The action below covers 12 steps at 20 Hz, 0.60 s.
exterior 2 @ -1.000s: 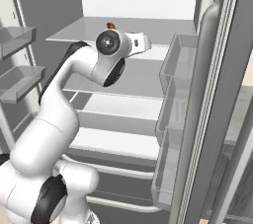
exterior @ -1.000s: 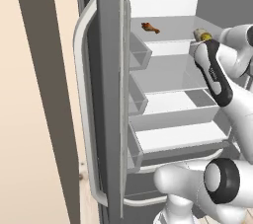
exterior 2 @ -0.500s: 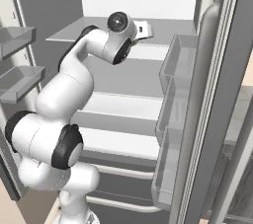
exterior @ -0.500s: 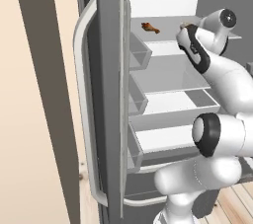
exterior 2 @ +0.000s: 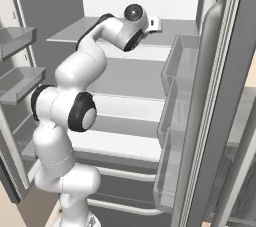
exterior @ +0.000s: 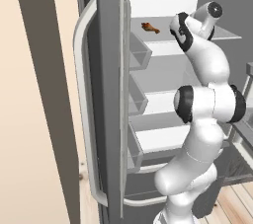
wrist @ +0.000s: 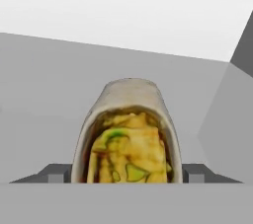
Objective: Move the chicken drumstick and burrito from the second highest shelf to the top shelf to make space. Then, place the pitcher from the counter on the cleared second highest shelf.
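The burrito (wrist: 127,134), a tan wrap with yellow-green filling, lies end-on between my two fingertips (wrist: 58,171) in the hand view. My gripper (wrist: 127,171) is shut on it, with both tips against its sides and a grey shelf surface beyond. The reddish-brown chicken drumstick (exterior: 149,27) lies on the highest visible fridge shelf (exterior: 163,46), just left of my wrist in the left base view. In the right base view my hand (exterior 2: 151,21) reaches over that same shelf (exterior 2: 70,33). The pitcher is out of view.
The fridge stands open. Its left door (exterior: 106,94) with a long handle (exterior: 85,104) and door bins is close on the left. The right door's bins (exterior 2: 175,121) line the right side. Lower shelves (exterior 2: 125,106) sit under the arm.
The arm has folded upward with its elbow raised. The hand moved up and left along the shelf toward the drumstick. The drumstick has not moved.
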Motion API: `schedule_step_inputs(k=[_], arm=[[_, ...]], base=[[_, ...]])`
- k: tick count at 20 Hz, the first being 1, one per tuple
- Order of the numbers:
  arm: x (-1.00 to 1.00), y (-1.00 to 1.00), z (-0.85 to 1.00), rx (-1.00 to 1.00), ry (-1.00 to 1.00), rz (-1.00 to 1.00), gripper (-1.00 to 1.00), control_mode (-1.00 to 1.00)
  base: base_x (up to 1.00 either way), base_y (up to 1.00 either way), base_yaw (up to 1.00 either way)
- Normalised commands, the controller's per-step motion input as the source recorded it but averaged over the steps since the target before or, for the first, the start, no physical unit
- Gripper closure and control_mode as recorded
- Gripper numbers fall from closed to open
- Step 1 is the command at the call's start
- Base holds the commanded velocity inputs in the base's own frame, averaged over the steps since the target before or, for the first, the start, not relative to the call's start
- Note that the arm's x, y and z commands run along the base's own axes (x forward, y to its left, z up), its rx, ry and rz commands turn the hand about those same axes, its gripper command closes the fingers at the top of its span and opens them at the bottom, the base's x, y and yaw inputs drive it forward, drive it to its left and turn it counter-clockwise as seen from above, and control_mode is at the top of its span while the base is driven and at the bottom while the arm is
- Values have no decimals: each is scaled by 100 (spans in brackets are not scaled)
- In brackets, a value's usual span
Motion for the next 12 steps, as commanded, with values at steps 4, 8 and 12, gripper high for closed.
schedule_step_inputs(k=[4, 8, 12], arm=[[90, -25, -32, 3, 4, 0, 100, -100], [89, -14, -37, 0, 4, 0, -100, -100], [52, -2, -64, 0, 2, 0, -100, -100]], base=[[0, 0, 0], [0, 0, 0], [0, 0, 0]])
